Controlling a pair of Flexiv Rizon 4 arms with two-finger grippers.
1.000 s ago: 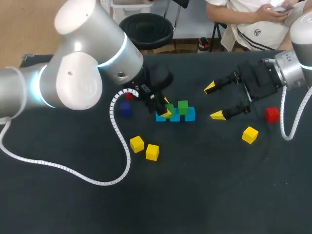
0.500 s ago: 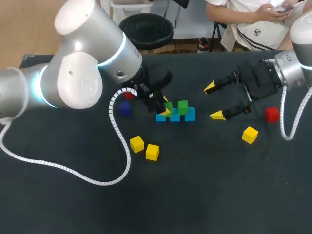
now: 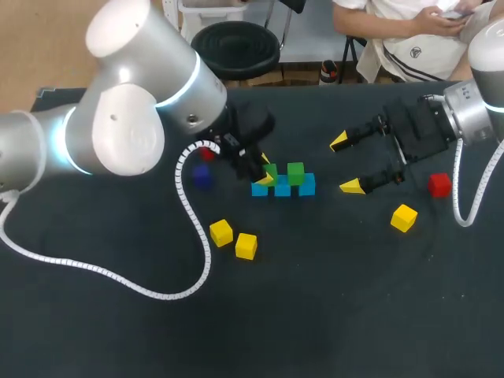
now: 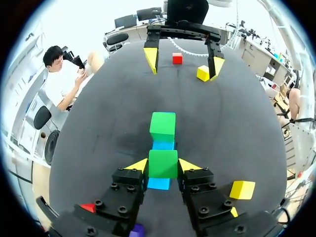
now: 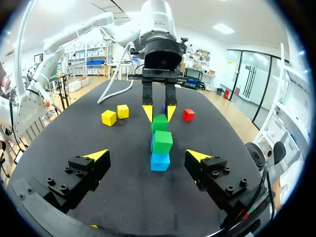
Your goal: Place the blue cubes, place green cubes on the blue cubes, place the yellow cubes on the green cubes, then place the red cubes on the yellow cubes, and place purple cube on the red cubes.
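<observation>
Three blue cubes (image 3: pixel 283 190) lie in a row at mid-table. One green cube (image 3: pixel 296 173) sits on the row's right part. My left gripper (image 3: pixel 266 170) is shut on a second green cube (image 4: pixel 163 163), which rests across the row's left and middle blue cubes, a yellow tip against each side. My right gripper (image 3: pixel 346 164) stands open to the right of the row with nothing between its fingers; its own view has the row end-on, with a green cube (image 5: pixel 162 141) nearest and my left gripper (image 5: pixel 159 112) behind it.
Two yellow cubes (image 3: pixel 221 232) (image 3: pixel 246 246) lie in front of the row at the left, and a third (image 3: pixel 404 217) at the right. One red cube (image 3: pixel 439 185) sits beside my right wrist. Another red cube (image 3: pixel 209 153) and a purple cube (image 3: pixel 202 178) lie under my left arm.
My left arm has edged slightly down and to the left; its gripper stays on the green cube. The right arm has not moved.
</observation>
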